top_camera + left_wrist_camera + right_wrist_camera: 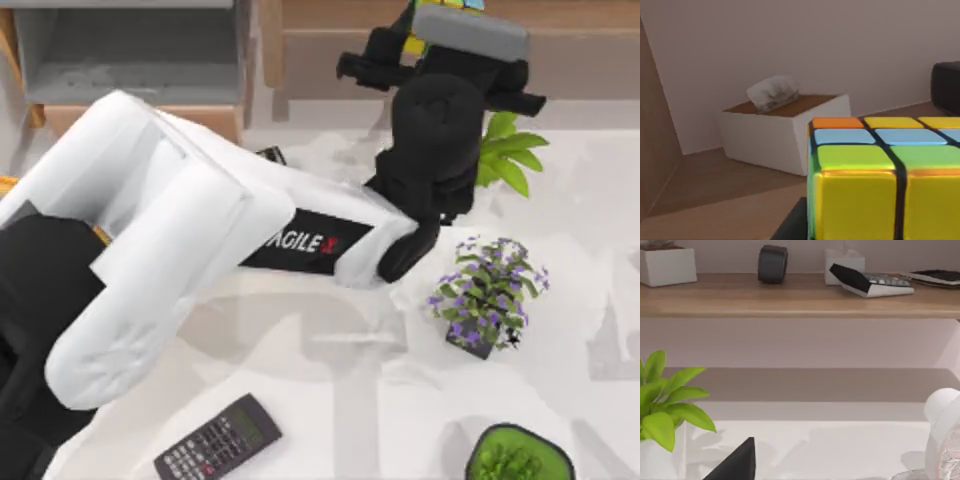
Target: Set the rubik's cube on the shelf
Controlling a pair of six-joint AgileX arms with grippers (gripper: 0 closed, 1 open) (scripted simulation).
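The rubik's cube (pixel 875 190) has yellow, green, light-blue and orange squares with dark lines between them. My left gripper (pixel 432 32) is shut on it at the back of the table, over the light-brown wooden shelf (pixel 580 20). Part of the cube (pixel 412 43) peeks out beside the black wrist. In the left wrist view the cube hangs just above the shelf's plank (pixel 715 190); I cannot tell whether it touches. A black part of my right gripper (pixel 735 462) shows low in the right wrist view, facing the shelf (pixel 790 300).
A white tissue box (pixel 785 130) stands on the shelf beyond the cube. On the table are a leafy green plant (pixel 505 150), a purple-flowered plant (pixel 485 295), a calculator (pixel 218 440) and a green potted plant (pixel 520 455). A grey-lined box compartment (pixel 130 50) sits back left.
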